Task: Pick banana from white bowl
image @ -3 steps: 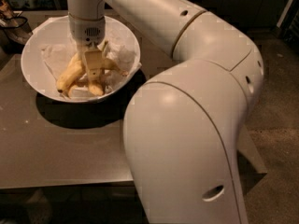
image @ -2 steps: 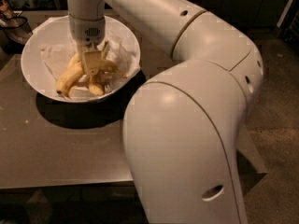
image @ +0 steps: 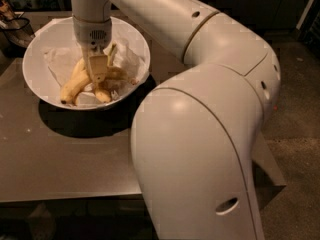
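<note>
Arm sweeps from the big white elbow near right over to the far left, wrist pointing straight down into the white bowl. The gripper is planted in the fruit pile; honestly can't tell if the jaws are open or clamped. The banana lies in the bowl on the crumpled paper, just left of the gripper. Compared to a second ago, basically nothing's budged, though I can't say about the jaws.
</note>
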Controlling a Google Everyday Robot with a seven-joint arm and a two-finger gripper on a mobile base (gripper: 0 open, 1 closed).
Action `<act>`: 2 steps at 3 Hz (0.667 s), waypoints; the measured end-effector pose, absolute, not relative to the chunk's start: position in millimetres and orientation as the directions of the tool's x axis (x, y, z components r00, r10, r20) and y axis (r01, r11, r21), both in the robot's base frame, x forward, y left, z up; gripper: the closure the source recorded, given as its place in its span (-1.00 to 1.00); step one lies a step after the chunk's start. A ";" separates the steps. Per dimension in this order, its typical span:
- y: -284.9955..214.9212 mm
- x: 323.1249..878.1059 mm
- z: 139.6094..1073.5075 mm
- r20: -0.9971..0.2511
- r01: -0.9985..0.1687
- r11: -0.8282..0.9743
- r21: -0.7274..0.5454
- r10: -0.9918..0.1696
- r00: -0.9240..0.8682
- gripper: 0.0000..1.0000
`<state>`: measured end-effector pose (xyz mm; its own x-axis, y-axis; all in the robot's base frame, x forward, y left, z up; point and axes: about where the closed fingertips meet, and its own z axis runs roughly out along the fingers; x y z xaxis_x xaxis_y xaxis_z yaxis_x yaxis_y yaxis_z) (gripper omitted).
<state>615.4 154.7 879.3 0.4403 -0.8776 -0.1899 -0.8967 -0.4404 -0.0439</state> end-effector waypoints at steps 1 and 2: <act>160.4 619.4 881.6 -0.203 -0.898 -0.433 -0.075 -0.876 0.439 1.00; 154.6 603.4 909.4 -0.252 -0.905 -0.405 -0.130 -0.869 0.426 1.00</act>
